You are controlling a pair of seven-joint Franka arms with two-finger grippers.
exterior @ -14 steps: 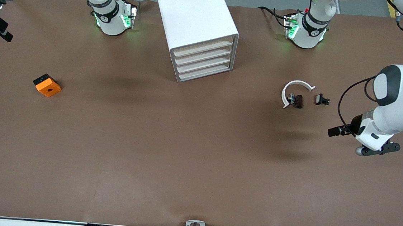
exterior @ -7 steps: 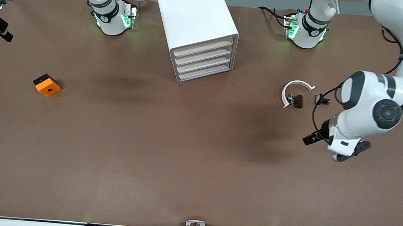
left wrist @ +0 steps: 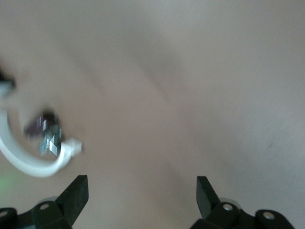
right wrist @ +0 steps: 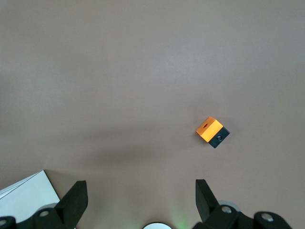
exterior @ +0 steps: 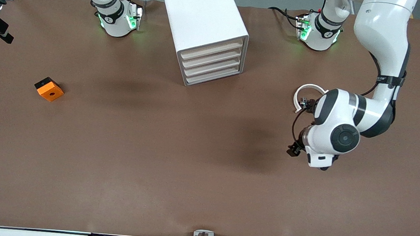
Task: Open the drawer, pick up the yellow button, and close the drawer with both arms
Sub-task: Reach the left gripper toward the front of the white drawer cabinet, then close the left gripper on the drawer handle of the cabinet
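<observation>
The white cabinet [exterior: 202, 23] stands between the two arm bases, and its four beige-fronted drawers [exterior: 211, 63] are all shut. The button is out of view. My left gripper [exterior: 323, 167] hangs over bare table nearer the front camera than a white curved piece; it is mostly hidden under its wrist. In the left wrist view the left gripper [left wrist: 141, 195] is open and empty. My right gripper [right wrist: 140, 198] is open and empty, high over the table near its base, and shows at the left edge of the front view. A corner of the cabinet [right wrist: 24, 191] shows in the right wrist view.
An orange square block [exterior: 49, 89] with a black hole lies toward the right arm's end and also shows in the right wrist view [right wrist: 212, 131]. A white curved piece [exterior: 304, 89] with a small dark part [left wrist: 45, 133] beside it lies next to the left arm's wrist.
The left arm has swung from the table's end toward the middle, its wrist now covering one small black part. The right arm and cabinet have not moved.
</observation>
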